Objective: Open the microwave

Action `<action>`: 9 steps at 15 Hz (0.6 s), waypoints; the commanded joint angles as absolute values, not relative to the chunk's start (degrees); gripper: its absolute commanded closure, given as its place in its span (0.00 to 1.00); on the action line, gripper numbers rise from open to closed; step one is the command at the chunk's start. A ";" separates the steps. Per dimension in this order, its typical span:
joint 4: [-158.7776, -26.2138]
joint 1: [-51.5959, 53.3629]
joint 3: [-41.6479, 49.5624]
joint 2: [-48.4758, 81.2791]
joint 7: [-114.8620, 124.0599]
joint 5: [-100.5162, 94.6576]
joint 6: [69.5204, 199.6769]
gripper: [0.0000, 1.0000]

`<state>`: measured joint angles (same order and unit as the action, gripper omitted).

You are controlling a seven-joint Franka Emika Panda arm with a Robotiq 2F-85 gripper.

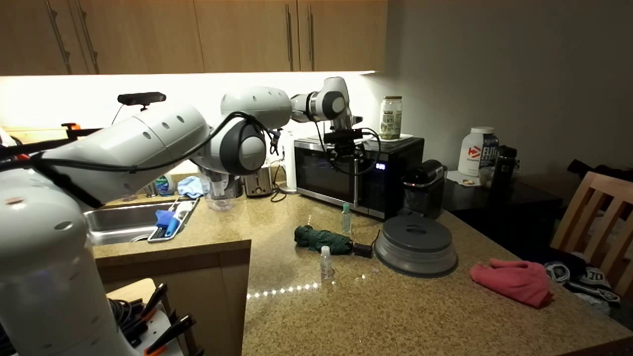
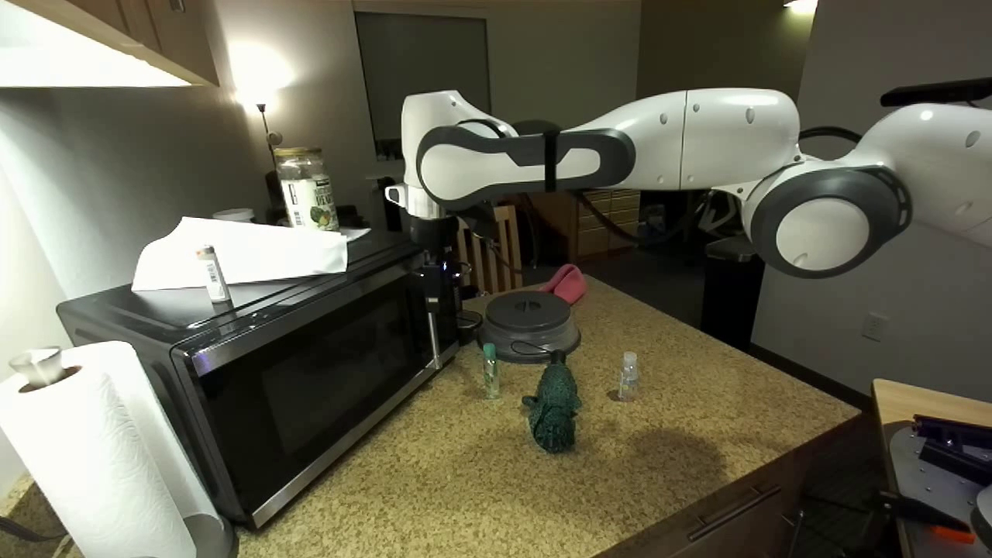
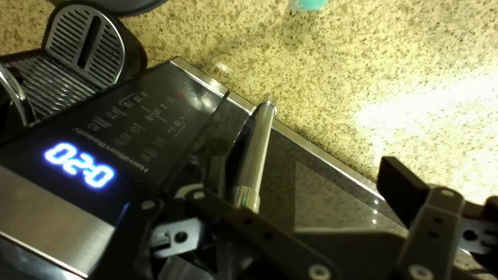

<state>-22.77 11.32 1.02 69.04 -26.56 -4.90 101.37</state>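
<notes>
I see the steel sink point(image 1: 118, 216) set in the counter point(image 1: 420, 311), left of its inner corner; to the right, toward the back edge, stands the microwave point(image 1: 372, 189), door point(image 2: 325, 380) shut. I have the gripper point(image 3: 305, 169) by the handle point(image 3: 256, 149), jaws spread wide and grasping nothing; in the wrist view the handle shows between the fingers point(image 3: 402, 190). Farther right, a coffee maker point(image 1: 423, 190) stands just beside the microwave near the counter's right edge, where a pink cloth point(image 1: 514, 283) also lies.

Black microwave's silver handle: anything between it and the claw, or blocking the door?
Nothing visible between claw and silver handle. The clear green-capped bottle stands before the dark glass door and may catch its swing; the dark green umbrella lies farther out.
</notes>
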 commanded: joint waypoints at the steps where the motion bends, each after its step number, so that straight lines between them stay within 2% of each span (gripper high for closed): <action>1: -23.47 12.13 2.34 68.82 -23.58 -5.78 102.07 0.00; 3: -23.50 12.14 2.51 68.88 -22.95 -5.55 102.33 0.00; 4: -23.45 12.09 2.49 68.94 -22.64 -5.45 102.54 0.25; 5: -23.37 12.12 2.60 69.00 -22.26 -5.52 102.78 0.26; 9: -23.28 12.16 3.43 69.16 -21.65 -5.61 103.51 0.54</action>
